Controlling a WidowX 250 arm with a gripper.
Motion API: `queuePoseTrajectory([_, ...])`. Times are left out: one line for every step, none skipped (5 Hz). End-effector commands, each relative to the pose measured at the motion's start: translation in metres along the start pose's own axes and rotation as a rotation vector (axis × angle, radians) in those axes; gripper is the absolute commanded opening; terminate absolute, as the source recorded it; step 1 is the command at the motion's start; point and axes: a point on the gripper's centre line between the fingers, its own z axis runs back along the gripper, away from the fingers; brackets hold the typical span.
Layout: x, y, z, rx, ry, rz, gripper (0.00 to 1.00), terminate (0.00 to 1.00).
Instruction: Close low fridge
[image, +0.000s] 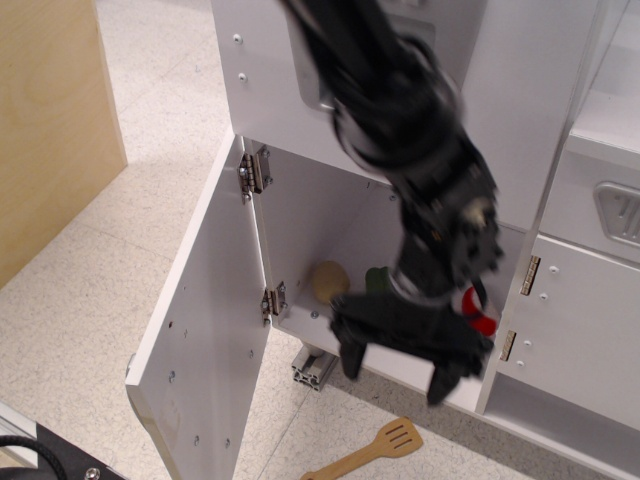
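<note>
The low fridge is a white compartment with its tall flat door swung wide open to the left on two metal hinges. Inside lie a tan round item, a green pepper partly hidden by the arm, and something red. My gripper hangs in front of the compartment's lower edge, blurred by motion, fingers spread open and empty. It is to the right of the door and does not touch it. The door's handle is not visible.
A wooden slotted spatula lies on the floor below the gripper. A wooden panel stands at the left. A smaller white cabinet door with brass hinges is at the right. A grey recessed dispenser panel is above.
</note>
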Motion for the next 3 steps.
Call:
queuePoseTrajectory([0.023, 0.057, 0.062, -0.032, -0.065, 0.077, 1.0, 0.0])
queuePoseTrajectory([0.037, 0.093, 0.057, -0.023, -0.074, 0.075, 1.0, 0.0])
queuePoseTrajectory([0.05, 0.132, 0.066, -0.061, -0.109, 0.093, 1.0, 0.0])
